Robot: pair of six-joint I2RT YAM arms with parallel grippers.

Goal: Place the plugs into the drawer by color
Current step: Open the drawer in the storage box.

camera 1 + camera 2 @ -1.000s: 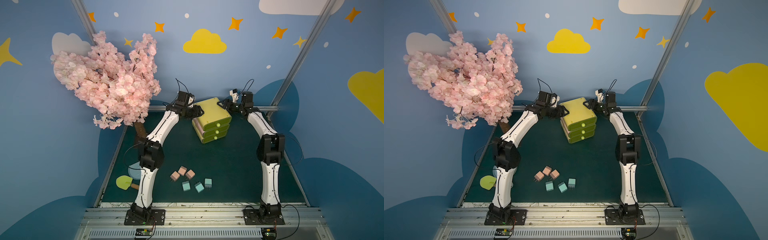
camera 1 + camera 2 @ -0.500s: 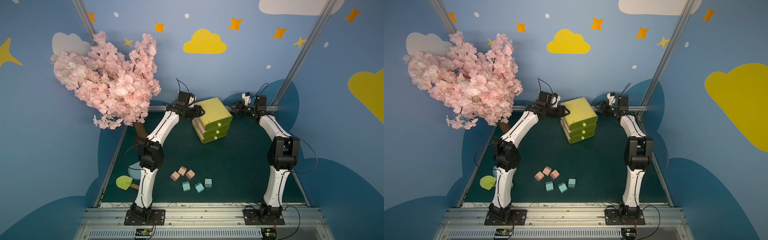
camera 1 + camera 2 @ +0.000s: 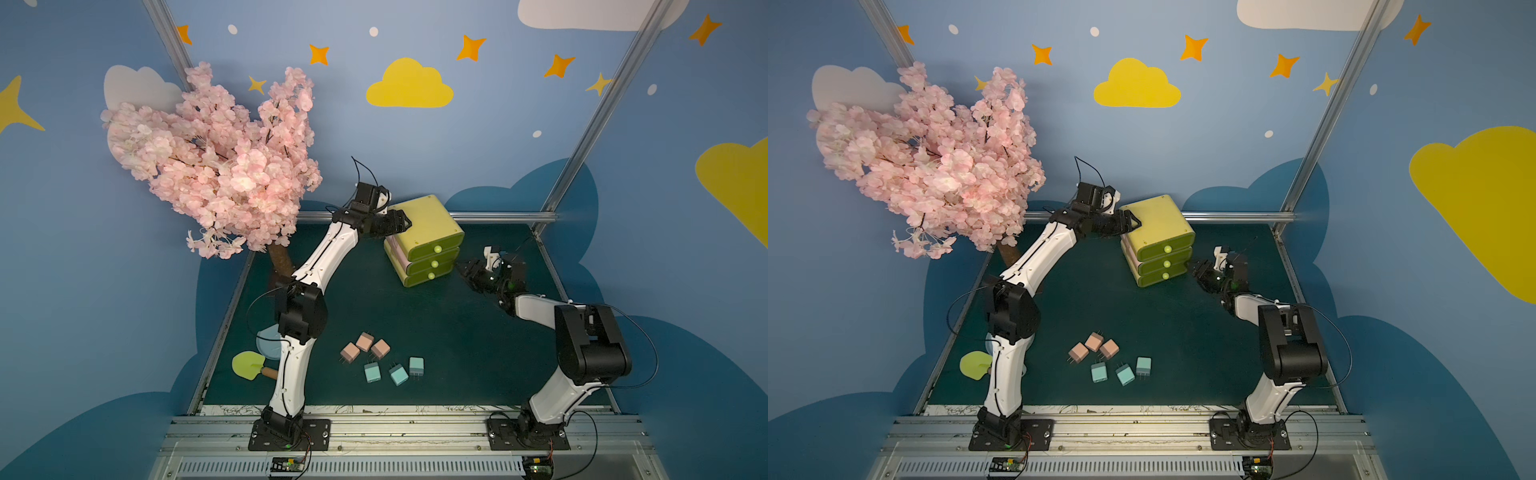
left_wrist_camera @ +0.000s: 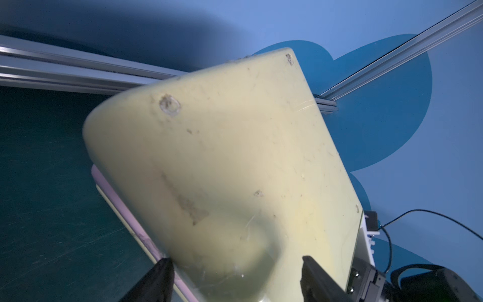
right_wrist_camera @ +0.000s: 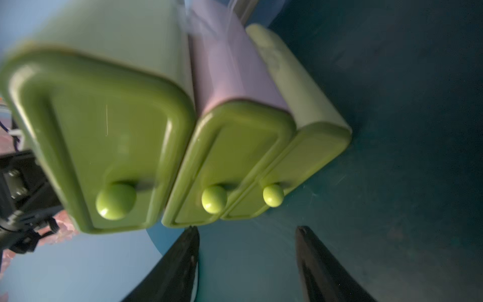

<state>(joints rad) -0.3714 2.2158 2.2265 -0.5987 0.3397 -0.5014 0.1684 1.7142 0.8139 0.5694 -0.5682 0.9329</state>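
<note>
Plainly, the step in hand looks to be opening a drawer. On the dark green counter [image 3: 415,316], the drawer cabinet [image 3: 424,220] stands near the middle of the far edge, skewed to it, with all three drawers shut. The left gripper [image 3: 403,222] sits at the cabinet's top left edge, its fingers [image 4: 160,274] spread astride that edge. The right gripper [image 5: 247,230] hovers just before the drawer fronts, fingers [image 5: 183,256] spread and empty.

Three peach-pink plugs [image 3: 365,341] and three light blue plugs [image 3: 398,374] lie loose near the front edge. The gap between the right fingers sits off the middle knob [image 5: 214,199]. To do this well, centre one knob between them, close behind its ball and pull straight out. The left gripper should brace the cabinet so it doesn't slide.
</note>
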